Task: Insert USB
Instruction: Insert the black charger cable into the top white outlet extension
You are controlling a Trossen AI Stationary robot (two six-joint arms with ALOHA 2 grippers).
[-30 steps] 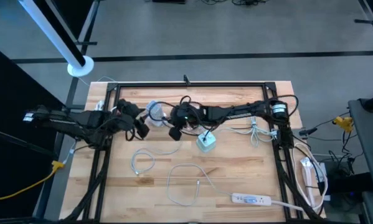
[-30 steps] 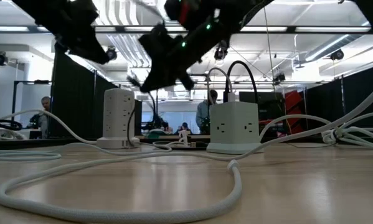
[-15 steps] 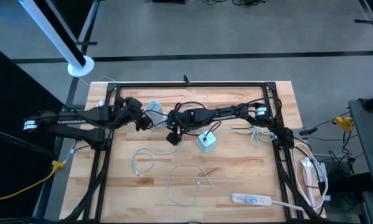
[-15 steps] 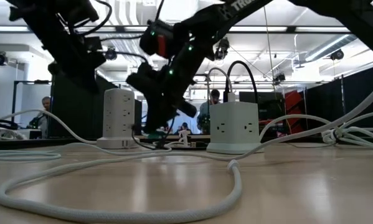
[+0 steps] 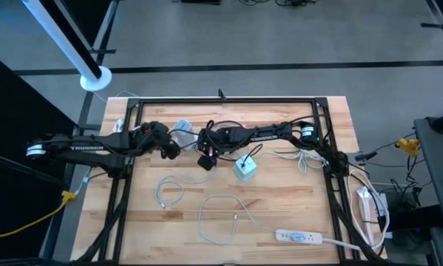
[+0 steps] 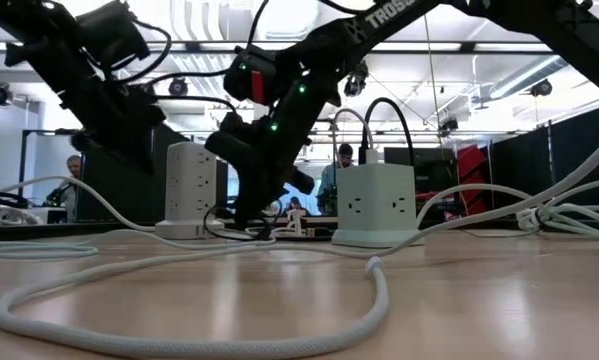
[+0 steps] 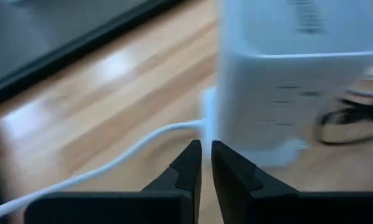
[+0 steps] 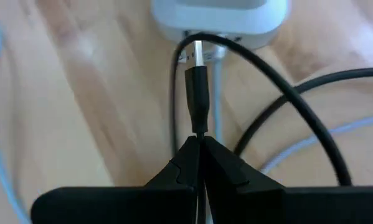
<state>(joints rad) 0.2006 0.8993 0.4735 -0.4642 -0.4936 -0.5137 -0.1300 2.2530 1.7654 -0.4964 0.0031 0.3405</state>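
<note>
High view: right claw (image 5: 204, 160) over table (image 5: 280, 214).

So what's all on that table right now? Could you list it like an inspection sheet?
Surface: wooden table inside a black frame.
Job's things: black USB plug, white tower power strip.
Clutter: cube power strip, flat power strip.
Grippers: right gripper shut on the USB plug's cable, aimed at the tower; left gripper nearly closed, empty, beside the tower.
Cables: loose white cables.
Surroundings: people far behind.
</note>
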